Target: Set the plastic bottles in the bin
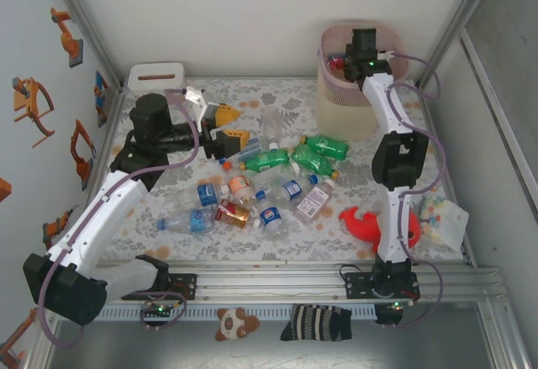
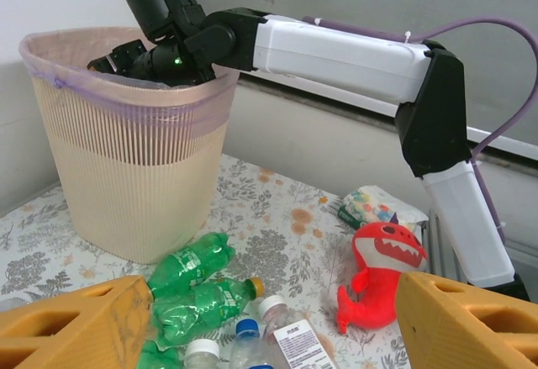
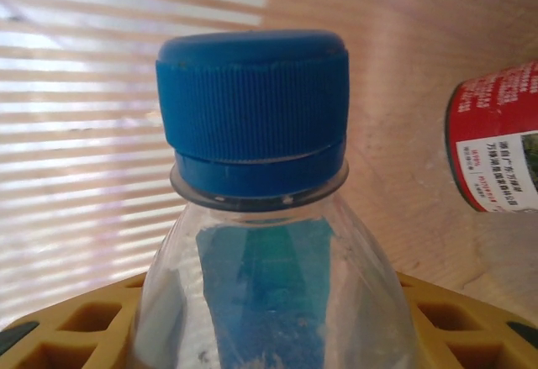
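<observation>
- A red plush shark [image 1: 370,224] lies by the near right edge of the table [image 1: 252,100], just beside the right arm's base.
- The loose plastic bottles [image 1: 290,190] are scattered across the middle of the table. Most are clear with blue, red or orange labels.
- Several green bottles [image 2: 189,270] with yellow caps lie at the far side of that pile, nearest the bin.
- The left gripper [image 1: 234,128] hangs over the left end of the pile with its yellow fingers spread wide and nothing between them. The bottles lie below and in front of it.
- The bin [image 2: 134,176] stands upright in the far right corner of the table.
- The right gripper [image 3: 269,318] reaches down inside the bin's rim, its fingers closed on a clear bottle [image 3: 252,134] with a blue cap. The cap end points back toward the wrist.
- A red-labelled container [image 3: 496,138] lies inside the bin, to the right of the held bottle.
</observation>
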